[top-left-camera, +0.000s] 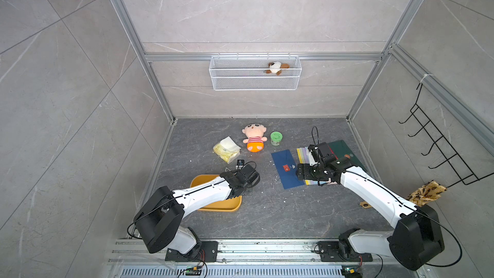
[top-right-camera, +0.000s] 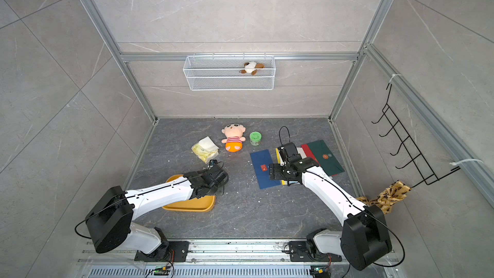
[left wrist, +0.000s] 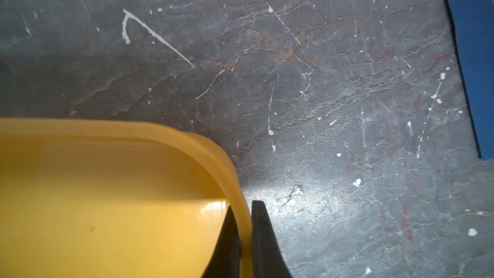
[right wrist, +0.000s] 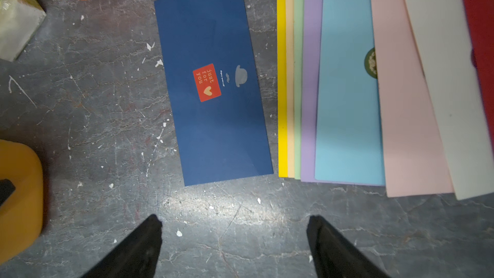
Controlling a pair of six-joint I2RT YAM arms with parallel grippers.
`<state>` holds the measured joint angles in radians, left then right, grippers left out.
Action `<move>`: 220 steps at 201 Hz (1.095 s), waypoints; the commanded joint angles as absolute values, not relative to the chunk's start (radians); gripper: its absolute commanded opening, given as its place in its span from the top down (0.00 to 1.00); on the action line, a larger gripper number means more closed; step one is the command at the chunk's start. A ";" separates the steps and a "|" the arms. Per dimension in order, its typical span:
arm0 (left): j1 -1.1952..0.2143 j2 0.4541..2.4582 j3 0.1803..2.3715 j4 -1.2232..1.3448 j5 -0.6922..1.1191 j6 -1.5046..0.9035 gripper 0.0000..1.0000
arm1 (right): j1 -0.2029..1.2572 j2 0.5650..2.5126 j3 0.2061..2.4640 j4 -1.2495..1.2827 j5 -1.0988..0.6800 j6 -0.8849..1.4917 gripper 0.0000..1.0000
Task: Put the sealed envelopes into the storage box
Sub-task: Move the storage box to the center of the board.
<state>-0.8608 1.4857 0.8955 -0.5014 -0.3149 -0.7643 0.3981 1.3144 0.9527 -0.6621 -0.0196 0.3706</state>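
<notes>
Left gripper [left wrist: 243, 209]: pinched tight on the rim of the storage box [left wrist: 149, 129], near a rounded corner, with one finger inside the wall and one outside.
Storage box: lower left of centre in both top views, under my left arm. The floor I can see is bare (the arm hides part of it).
Right gripper [right wrist: 235, 220]: jaws spread wide with nothing between them, hanging over the bare table [right wrist: 80, 102].
Navy envelope [right wrist: 205, 135]: flat on the table, right of centre in both top views. It lies alone just beside the fanned envelopes [right wrist: 347, 89], with a thin strip of table between them.
Key relation: the navy envelope lies straight ahead of my right jaws, its near short end between the lines of the two fingers. Its long axis runs away from the fingertips, tilted slightly off their forward line.
Nearer arm: the right, clearly. The left is busy with the box and well apart from any envelope.
Next move, my read: the left steadies the box and the right goes for navy first. A flat envelope on a hard table offers little edge to bite, so I'd come in low at the short end.
Progress: barely begun, I judge, since I see no envelope in the box.
</notes>
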 commanded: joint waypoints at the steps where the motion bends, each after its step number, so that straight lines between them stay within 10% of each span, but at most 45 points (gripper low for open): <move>1: -0.877 1.542 0.975 -0.480 -0.296 -0.831 1.00 | 0.401 1.294 0.938 -0.667 -0.024 0.375 0.12; 55: -0.970 1.769 1.201 -0.497 -0.278 -0.894 1.00 | 0.402 1.307 0.943 -0.660 -0.046 0.381 0.12; 130: -0.969 1.850 1.393 -0.598 -0.352 -0.830 0.43 | 0.412 1.499 1.069 -0.592 -0.164 0.406 0.15; 220: -0.964 1.539 1.179 -0.520 -0.217 -0.855 0.40 | 0.412 1.941 1.486 -0.650 -0.130 0.470 0.26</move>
<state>-0.9676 1.6421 1.2167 -0.5484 -0.2661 -0.8425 0.4057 1.8664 1.4185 -0.6094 -0.1356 0.4206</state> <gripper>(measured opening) 0.598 0.751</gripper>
